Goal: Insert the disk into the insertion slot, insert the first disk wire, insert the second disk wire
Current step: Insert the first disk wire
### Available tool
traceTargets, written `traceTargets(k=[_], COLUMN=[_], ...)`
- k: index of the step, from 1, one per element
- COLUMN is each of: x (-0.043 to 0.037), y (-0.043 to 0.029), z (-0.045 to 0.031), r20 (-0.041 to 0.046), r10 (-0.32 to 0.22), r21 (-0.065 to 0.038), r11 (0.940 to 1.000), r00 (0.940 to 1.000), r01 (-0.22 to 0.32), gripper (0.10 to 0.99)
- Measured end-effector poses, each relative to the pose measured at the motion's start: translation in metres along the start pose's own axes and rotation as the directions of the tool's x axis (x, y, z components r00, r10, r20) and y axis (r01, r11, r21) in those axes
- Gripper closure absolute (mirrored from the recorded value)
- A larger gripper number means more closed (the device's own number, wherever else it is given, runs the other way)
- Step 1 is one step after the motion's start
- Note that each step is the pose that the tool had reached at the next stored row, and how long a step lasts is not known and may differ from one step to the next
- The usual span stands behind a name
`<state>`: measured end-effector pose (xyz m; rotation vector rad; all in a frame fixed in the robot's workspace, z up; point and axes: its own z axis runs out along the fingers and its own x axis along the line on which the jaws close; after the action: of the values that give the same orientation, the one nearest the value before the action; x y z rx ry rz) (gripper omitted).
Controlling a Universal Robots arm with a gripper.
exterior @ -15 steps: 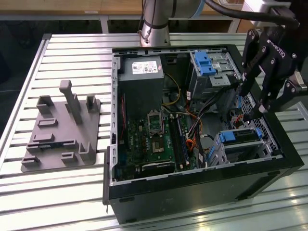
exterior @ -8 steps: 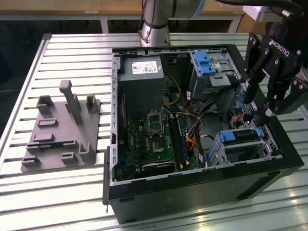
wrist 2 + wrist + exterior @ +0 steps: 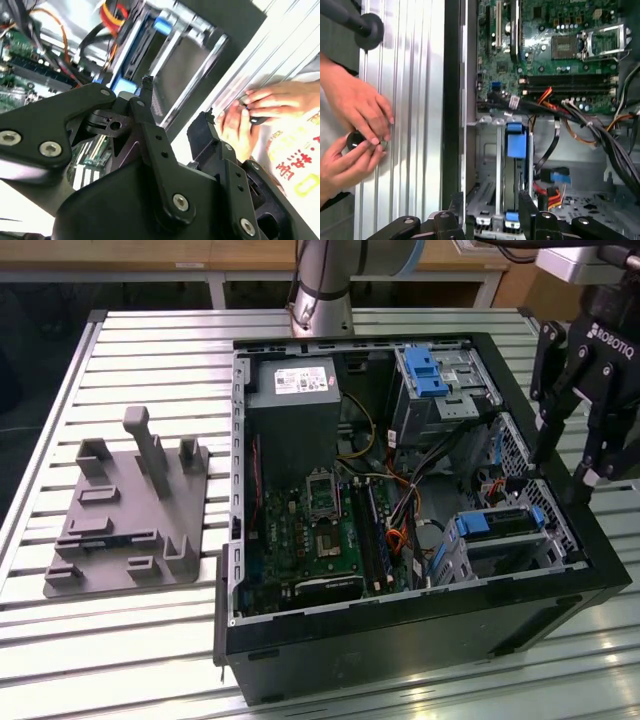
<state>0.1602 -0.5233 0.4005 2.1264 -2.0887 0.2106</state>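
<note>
End effector (image 3: 565,468) open, empty, fingers spread. Hovers over rim of computer case (image 3: 400,640) at exterior view's right, just above insertion slot (image 3: 505,552).

Disk (image 3: 516,145) in blue caddy, edge-on in first wrist view, looks seated in slot.

Judgement: disk step done, wire step in hand. Blue connector (image 3: 560,176) and red-yellow wires (image 3: 546,192) lie beside slot, apparently unplugged.

Person's hands (image 3: 355,135) over desk (image 3: 150,350) beside case, pinching small dark object.

White lettering on end effector body, red print near hands: not read off.

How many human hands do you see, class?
2. In the first wrist view, one hand and the other hand meet at a small black object over the table, outside the case. More could be out of frame.
</note>
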Motion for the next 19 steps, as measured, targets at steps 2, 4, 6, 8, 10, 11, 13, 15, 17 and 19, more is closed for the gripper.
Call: traceTargets(k=[2,4,6,8,10,11,13,15,17,19], x=[-0.0003,-0.0012,-0.0015,-0.0019,-0.0042,-0.0088,-0.0159,-0.0225,-0.0299,-0.0372], y=[-0.0090,-0.0154,-0.0156,-0.0156,-0.0157,-0.0158,-0.0160,-0.0161,-0.0163,-0.0164], z=[0.0003,0.0010,0.0026,0.0044,0.0061,0.0067,0.0080,0.0094,0.0114,0.0135], r20=[-0.0003,-0.0005,-0.0011,-0.0011,-0.0033,-0.0058,-0.0114,-0.0173,-0.0200,-0.0217], r10=[0.000,0.003,0.034,0.069,0.090,0.090,0.089,0.089,0.089,0.088], r21=[0.000,-0.001,-0.007,-0.015,-0.019,-0.019,-0.018,-0.018,-0.017,-0.017], r11=[1.0000,1.0000,0.9994,0.9975,0.9958,0.9958,0.9958,0.9958,0.9959,0.9959], r00=[1.0000,1.0000,0.9994,0.9976,0.9960,0.9960,0.9959,0.9959,0.9958,0.9958], r01=[0.000,-0.003,-0.034,-0.069,-0.090,-0.090,-0.090,-0.089,-0.089,-0.089], gripper=[0.529,0.529,0.529,0.529,0.529,0.529,0.529,0.529,0.529,0.529])
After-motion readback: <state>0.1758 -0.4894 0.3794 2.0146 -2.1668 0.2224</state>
